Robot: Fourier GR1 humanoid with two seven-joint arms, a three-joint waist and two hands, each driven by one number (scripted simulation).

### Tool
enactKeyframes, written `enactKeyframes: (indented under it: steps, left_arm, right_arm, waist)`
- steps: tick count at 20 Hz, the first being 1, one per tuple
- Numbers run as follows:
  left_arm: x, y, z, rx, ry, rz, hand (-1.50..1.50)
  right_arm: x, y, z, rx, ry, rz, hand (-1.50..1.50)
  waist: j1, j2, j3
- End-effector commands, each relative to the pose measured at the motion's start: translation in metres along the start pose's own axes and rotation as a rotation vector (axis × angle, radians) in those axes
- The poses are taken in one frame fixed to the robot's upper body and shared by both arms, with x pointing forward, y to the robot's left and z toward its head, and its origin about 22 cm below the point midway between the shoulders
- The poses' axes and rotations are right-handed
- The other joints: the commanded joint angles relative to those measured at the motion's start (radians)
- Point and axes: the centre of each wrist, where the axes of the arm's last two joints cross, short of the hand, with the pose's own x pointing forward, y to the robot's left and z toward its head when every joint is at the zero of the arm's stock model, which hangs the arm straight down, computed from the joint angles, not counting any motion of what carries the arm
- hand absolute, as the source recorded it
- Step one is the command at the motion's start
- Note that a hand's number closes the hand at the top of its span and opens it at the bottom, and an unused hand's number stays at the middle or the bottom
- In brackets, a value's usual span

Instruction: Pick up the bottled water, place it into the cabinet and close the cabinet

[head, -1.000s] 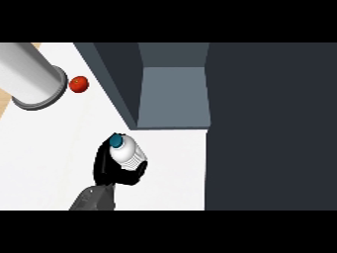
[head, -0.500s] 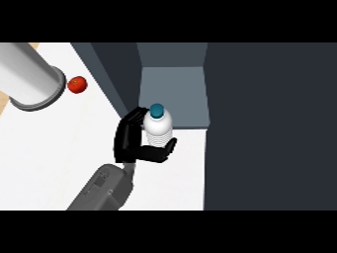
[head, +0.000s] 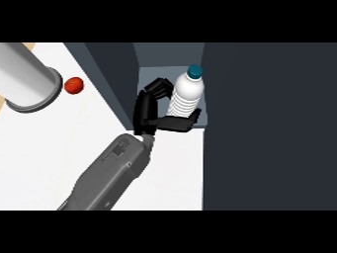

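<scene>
1. One hand (head: pixel 150 109) shows, at the end of a grey forearm (head: pixel 111 173) that comes up from the lower edge well left of the middle of the view; which side of the robot it belongs to cannot be told from this view alone.
2. The hand is black; its fingers (head: pixel 156 88) curl round the left side of the bottle (head: pixel 185 96), and its thumb (head: pixel 178 122) hooks under the bottle's lower end; so the hand is closed about the bottle, not spread.
3. The bottle is white and ribbed with a teal cap (head: pixel 194 72); the cap points toward the top of the view; the bottle lies just right of the palm, touching the fingers and the thumb.
4. The bottle sits within the open mouth of the cabinet (head: pixel 167 54), over its grey-blue floor; the cabinet's dark left wall (head: pixel 116 79) stands just left of the hand; a large dark panel (head: pixel 276 128) fills the view's right side, close beside the bottle.
5. The white table (head: pixel 47 148) spreads to the left and below; on it, well apart from the hand, lies a small red round thing (head: pixel 74 85), just beside the rim of a big grey cylinder (head: pixel 16 76) that enters from the upper left.
</scene>
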Motion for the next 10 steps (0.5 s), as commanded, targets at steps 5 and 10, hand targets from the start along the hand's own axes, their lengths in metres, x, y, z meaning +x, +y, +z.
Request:
enactKeyframes:
  steps: [5,10]
  left_arm:
    - [-0.003,0.003,-0.036,0.092,0.056,-0.063,1.50]
    - [0.009,-0.003,-0.062,0.103,0.040,-0.247,1.50]
  right_arm:
    - [0.010,-0.013,-0.005,0.023,-0.073,-0.046,-1.50]
    - [0.019,0.000,-0.007,0.015,-0.089,-0.051,-1.50]
  waist:
    - [-0.026,0.009,0.000]
    - [-0.031,0.011,0.000]
